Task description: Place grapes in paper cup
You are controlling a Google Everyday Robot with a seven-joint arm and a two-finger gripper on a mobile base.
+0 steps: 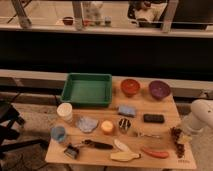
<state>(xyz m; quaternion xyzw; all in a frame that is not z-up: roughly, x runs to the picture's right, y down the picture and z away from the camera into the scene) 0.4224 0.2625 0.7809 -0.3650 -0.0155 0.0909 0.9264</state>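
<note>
The grapes (pixel 178 140), an elongated dark maroon bunch, lie at the table's right front edge. The gripper (pixel 181 136) at the end of the white arm (pixel 199 116) hangs right over the bunch at the table's right side. The paper cup (pixel 65 112), cream-white and upright, stands at the left side of the table in front of the green tray, far from the gripper. The orange-red carrot-like piece (pixel 154 153) lies left of the grapes.
A green tray (pixel 87 90) sits at the back left, an orange bowl (pixel 130 86) and a purple bowl (pixel 159 89) at the back right. A light-blue cup (pixel 58 133), metal cup (pixel 124 124), orange fruit (pixel 107 127), black box (pixel 153 118) and utensils lie between.
</note>
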